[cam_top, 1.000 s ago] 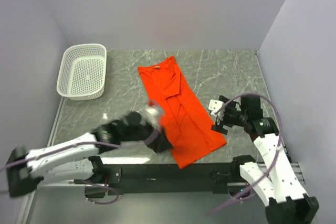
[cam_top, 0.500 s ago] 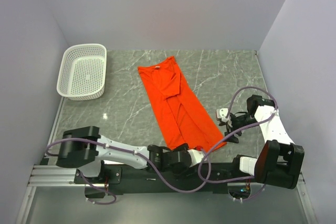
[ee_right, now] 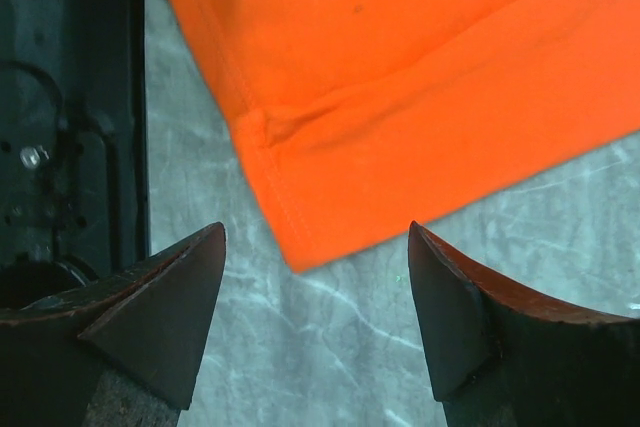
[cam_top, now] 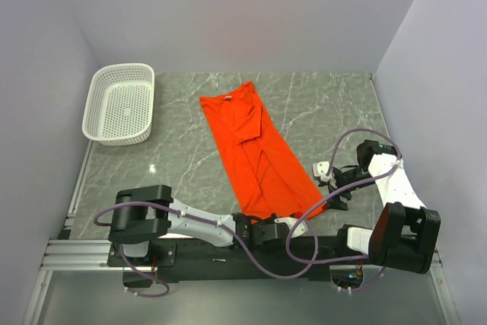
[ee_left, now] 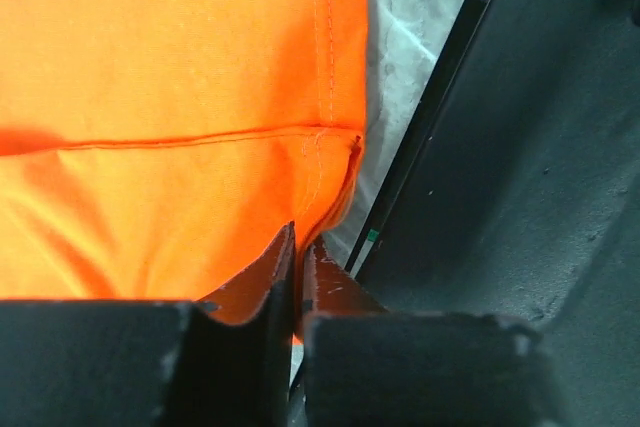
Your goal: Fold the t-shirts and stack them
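Observation:
One orange-red t-shirt (cam_top: 259, 154) lies folded into a long strip, slanting across the marble table from the back middle to the near edge. My left gripper (cam_top: 268, 222) reaches low along the near edge to the shirt's near hem. In the left wrist view the t-shirt (ee_left: 180, 67) fills the left part of the frame, and the left gripper (ee_left: 297, 232) is shut with the hem's edge pinched between its fingers. My right gripper (cam_top: 326, 182) sits just right of the hem's right corner. In the right wrist view the right gripper (ee_right: 315, 232) is open, and the t-shirt (ee_right: 400, 67) corner lies just ahead between its fingers, untouched.
A white perforated basket (cam_top: 97, 100) stands at the back left of the table. The black base rail (cam_top: 228, 253) runs along the near edge, right beside the shirt's hem (ee_left: 500, 197). Grey walls enclose the table on three sides.
My left arm swung from the shirt's left side down to its near hem and its jaws closed on the fabric. The right gripper shifted a little toward the hem's right corner.

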`<state>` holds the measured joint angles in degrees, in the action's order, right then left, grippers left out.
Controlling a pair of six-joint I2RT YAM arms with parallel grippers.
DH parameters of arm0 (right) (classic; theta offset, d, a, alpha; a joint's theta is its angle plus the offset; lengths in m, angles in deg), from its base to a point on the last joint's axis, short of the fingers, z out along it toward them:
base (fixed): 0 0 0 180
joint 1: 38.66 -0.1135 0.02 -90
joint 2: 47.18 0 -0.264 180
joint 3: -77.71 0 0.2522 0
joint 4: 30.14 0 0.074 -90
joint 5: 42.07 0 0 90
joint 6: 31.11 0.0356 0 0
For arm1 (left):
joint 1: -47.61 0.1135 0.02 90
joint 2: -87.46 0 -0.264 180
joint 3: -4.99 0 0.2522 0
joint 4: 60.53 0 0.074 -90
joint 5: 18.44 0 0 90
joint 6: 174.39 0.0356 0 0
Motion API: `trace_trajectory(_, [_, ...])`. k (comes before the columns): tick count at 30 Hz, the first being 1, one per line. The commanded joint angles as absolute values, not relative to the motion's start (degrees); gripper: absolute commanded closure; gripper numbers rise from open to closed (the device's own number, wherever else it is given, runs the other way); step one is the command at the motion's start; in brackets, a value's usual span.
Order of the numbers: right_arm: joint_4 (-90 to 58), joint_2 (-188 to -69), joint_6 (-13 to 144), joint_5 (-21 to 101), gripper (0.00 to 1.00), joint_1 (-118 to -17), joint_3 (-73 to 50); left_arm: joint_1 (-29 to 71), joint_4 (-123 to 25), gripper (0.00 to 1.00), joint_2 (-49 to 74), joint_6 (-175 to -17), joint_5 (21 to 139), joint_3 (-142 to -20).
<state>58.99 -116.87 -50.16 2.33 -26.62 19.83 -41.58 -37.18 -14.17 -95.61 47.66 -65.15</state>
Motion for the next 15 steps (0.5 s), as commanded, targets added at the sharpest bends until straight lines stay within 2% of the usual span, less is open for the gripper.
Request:
trace_trajectory(1, [57.45,-115.04,-54.21,7.31,0.20,-26.79,22.71,-41.69,-37.26,0.96,-10.56,-95.64,47.99,-64.06])
trace_trajectory(2, [56.40,-114.60,-55.00,8.63,0.20,-27.57,23.69,-41.69,-37.80,0.99,-9.76,-95.55,48.88,-63.36])
trace_trajectory(9, [41.65,-112.75,-48.00,15.32,0.23,-38.37,32.39,-41.51,-39.91,0.99,-8.26,-97.48,53.10,-60.28])
trace_trajectory(12, [38.04,-112.83,-44.04,15.85,0.28,-43.38,33.80,-41.43,-40.35,0.99,-7.91,-98.27,53.28,-59.93])
trace_trajectory(15, [35.49,-113.62,-41.84,17.87,0.39,-45.42,34.50,-41.25,-41.23,0.99,-7.29,-98.54,54.24,-59.49])
